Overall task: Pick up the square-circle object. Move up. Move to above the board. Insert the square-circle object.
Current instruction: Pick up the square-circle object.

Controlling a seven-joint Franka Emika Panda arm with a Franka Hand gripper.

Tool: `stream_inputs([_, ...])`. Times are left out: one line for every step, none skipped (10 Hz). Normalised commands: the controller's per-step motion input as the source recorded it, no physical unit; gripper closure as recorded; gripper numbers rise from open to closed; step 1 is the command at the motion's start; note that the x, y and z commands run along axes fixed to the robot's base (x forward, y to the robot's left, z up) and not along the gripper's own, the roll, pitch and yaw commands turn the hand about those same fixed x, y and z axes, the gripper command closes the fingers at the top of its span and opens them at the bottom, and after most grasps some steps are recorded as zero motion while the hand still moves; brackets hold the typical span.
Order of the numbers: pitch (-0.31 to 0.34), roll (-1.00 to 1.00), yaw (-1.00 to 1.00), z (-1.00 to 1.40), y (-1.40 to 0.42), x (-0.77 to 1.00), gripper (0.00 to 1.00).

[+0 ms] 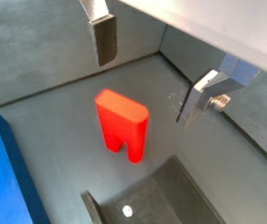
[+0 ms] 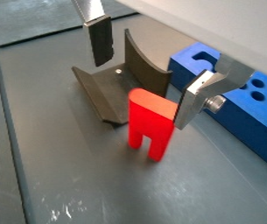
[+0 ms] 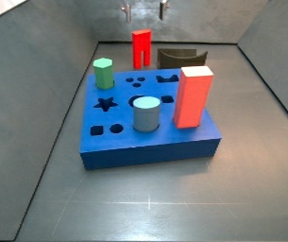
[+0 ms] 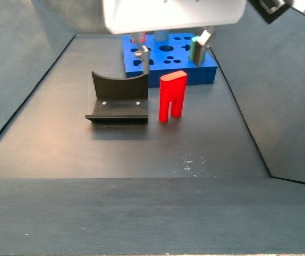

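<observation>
The square-circle object is a bright red upright block with a slit between two legs. It stands on the grey floor in both wrist views (image 1: 123, 125) (image 2: 151, 121) and both side views (image 3: 141, 47) (image 4: 172, 97). My gripper (image 1: 151, 72) (image 2: 147, 72) is open and empty, hanging above the block with a finger on each side, touching nothing. It shows at the top of both side views (image 3: 144, 11) (image 4: 171, 42). The blue board (image 3: 121, 142) (image 4: 176, 66) (image 2: 243, 109) (image 1: 0, 175) lies beside the block.
The dark fixture (image 2: 115, 87) (image 4: 117, 100) (image 3: 177, 59) (image 1: 159, 203) stands close to the red block. On the board stand a tall orange-red block (image 3: 194, 96), a green hexagonal peg (image 3: 103, 73) and a grey-blue cylinder (image 3: 146, 113). Grey walls enclose the floor.
</observation>
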Motion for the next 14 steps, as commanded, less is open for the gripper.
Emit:
stream_inputs([0.000,0.00,0.15,-0.47,-0.06,0.03,0.00])
stream_inputs([0.000,0.00,0.16,-0.37,-0.05,0.00,0.00])
stream_inputs([0.000,0.00,0.11,-0.19,0.00,0.00,0.00])
stream_inputs([0.000,0.00,0.07,-0.17,0.00,0.00,0.00])
stream_inputs([0.000,0.00,0.07,-0.17,0.00,0.00,0.00])
stream_inputs([0.000,0.00,0.05,-0.15,-0.07,-0.01,0.00])
stream_inputs([0.000,0.01,0.04,-0.12,-0.11,0.00,0.00])
stream_inputs([0.000,0.00,0.05,-0.14,-0.09,0.00,0.00])
stream_inputs([0.000,0.00,0.05,-0.15,-0.10,0.00,0.00])
stream_inputs([0.000,0.00,0.05,-0.14,-0.10,0.00,0.00])
stream_inputs([0.000,0.01,0.10,-0.20,-0.05,0.00,0.00])
stream_inputs([0.000,0.01,0.16,-0.25,-0.02,0.00,0.00])
stream_inputs([0.000,0.00,0.22,-0.29,0.00,0.00,0.00])
stream_inputs([0.000,0.00,0.26,-0.30,0.00,0.00,0.00])
